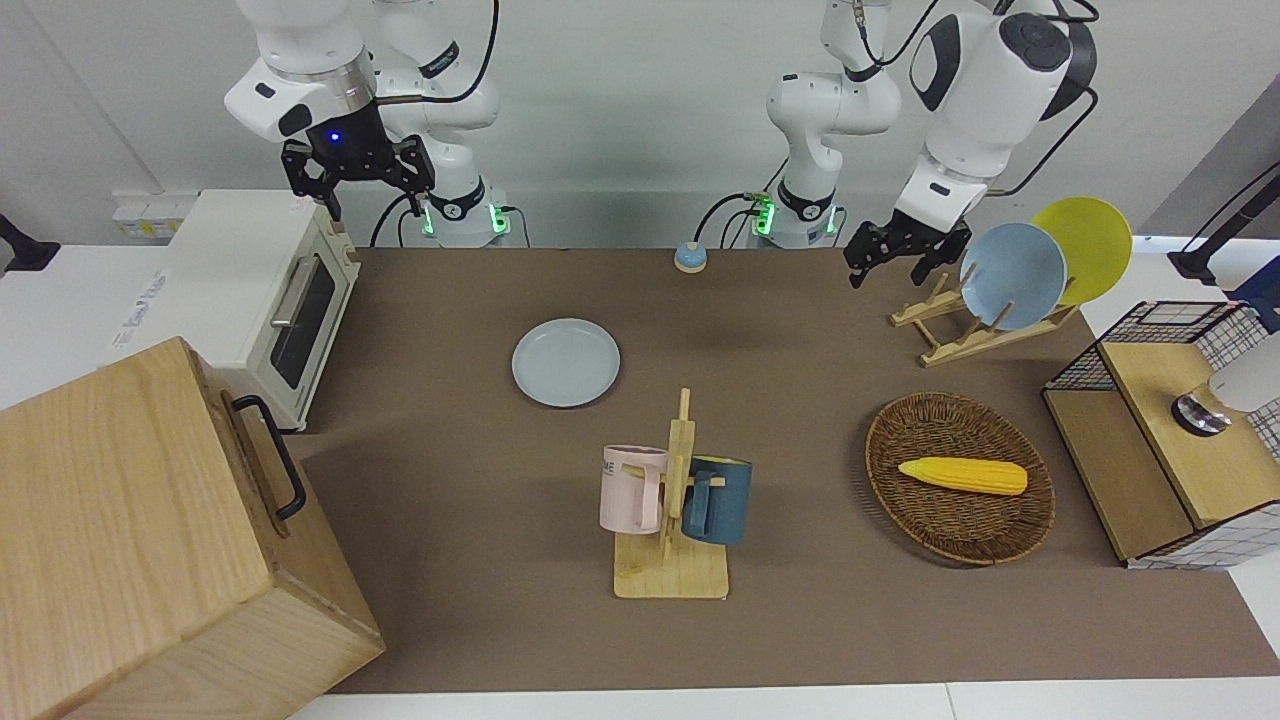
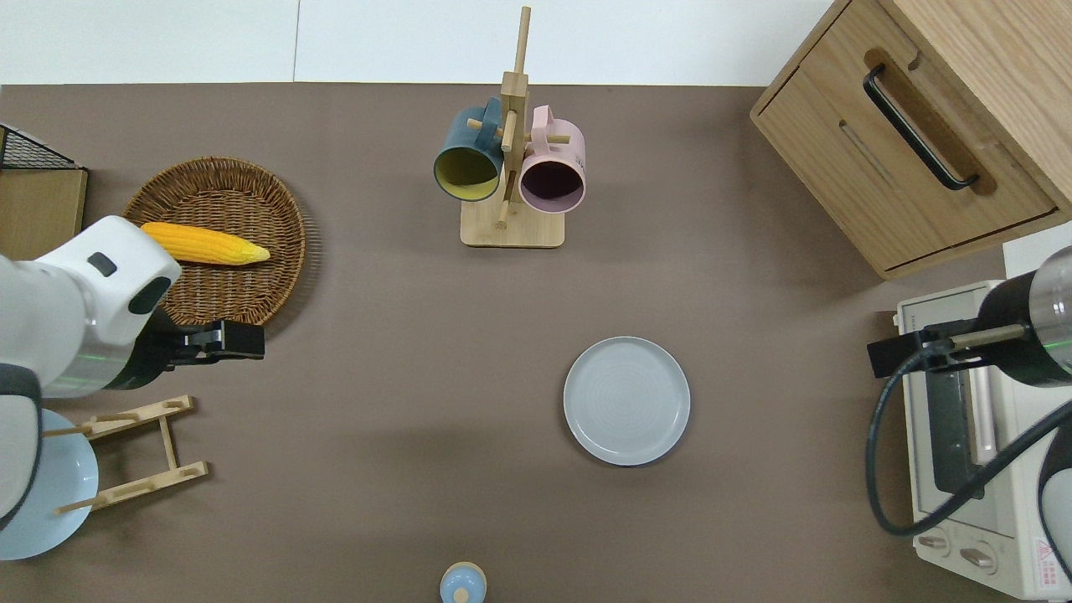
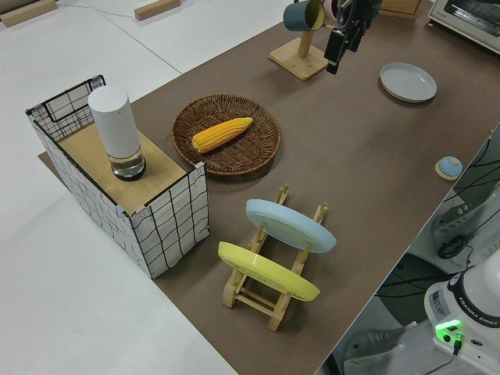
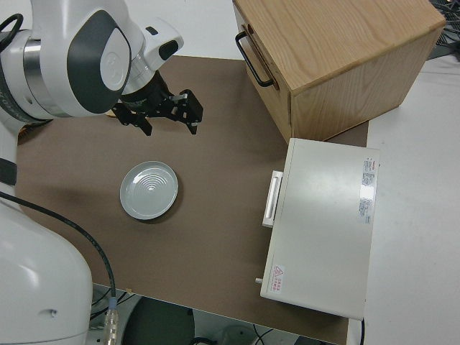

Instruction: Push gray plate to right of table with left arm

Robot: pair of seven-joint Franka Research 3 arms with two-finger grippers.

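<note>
**While the gray plate lies flat, the left gripper hangs apart from it**

Though lettering shows on the pink mug (image 1: 633, 488) and on the toaster oven (image 1: 262, 300), none of it can be read. Sky-blue plate (image 2: 38, 486) is half covered by the left arm in the overhead view. Left gripper (image 2: 239, 341) hangs spread and empty over bare table (image 1: 460, 520) beside the wicker basket (image 1: 958, 478), well apart from the gray plate (image 1: 566, 362), which lies toward the oven's end. Right arm is parked
</note>
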